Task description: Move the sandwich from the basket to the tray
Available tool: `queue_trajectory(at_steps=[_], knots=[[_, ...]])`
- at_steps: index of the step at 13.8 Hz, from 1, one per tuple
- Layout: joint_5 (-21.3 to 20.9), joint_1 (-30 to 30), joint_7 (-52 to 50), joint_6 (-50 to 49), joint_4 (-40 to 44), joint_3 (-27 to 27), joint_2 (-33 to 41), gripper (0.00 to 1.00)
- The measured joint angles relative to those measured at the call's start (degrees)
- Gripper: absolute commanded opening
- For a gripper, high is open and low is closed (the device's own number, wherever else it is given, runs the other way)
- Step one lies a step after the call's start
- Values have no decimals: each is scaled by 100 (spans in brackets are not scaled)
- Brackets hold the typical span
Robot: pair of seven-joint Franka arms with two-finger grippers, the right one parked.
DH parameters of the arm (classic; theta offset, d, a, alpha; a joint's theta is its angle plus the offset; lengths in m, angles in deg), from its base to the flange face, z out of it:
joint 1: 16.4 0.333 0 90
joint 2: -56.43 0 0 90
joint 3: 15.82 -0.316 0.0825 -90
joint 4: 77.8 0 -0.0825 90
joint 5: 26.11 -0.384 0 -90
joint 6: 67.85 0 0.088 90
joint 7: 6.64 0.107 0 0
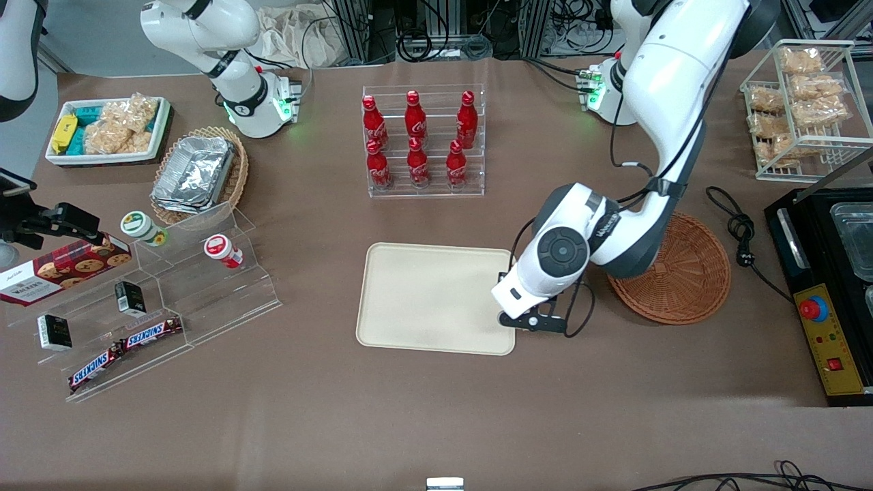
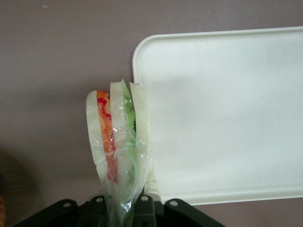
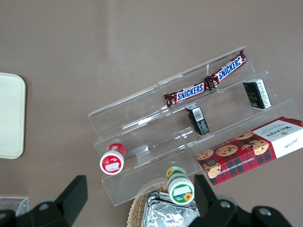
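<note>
Gripper (image 2: pixel 124 201) clamps plastic-wrapped, three-slice sandwich (image 2: pixel 118 142) above tray (image 2: pixel 227 113) edge.

Brown table (image 1: pixel 423 409) top under even light, cables along its edge

White bread with orange-red and green filling layers is noted on the sandwich (image 2: pixel 118 137); the tray (image 1: pixel 423 300) is cream-beige, the basket (image 1: pixel 689 279) reddish-brown woven wicker.

The black-fingered gripper (image 2: pixel 120 205) is clamped on the sandwich at the tray's edge.

The plastic-wrapped sandwich (image 2: pixel 118 137) was held edge-up in the end effector (image 2: pixel 124 201) above the cream tray's (image 1: pixel 423 300) rim, near the reddish-brown woven basket (image 1: pixel 689 279).
</note>
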Motion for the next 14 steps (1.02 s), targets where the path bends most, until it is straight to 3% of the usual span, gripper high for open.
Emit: queue_trajectory(at_steps=[3,4,7,9,14], knots=[[-6,-236,0,331,1,3,-256,6],[-10,-302,0,468,2,3,-336,13],[-15,-392,0,598,6,3,-522,53],[-16,-390,0,679,6,-5,-598,99],[-17,-352,-194,283,125,-19,-584,99]])
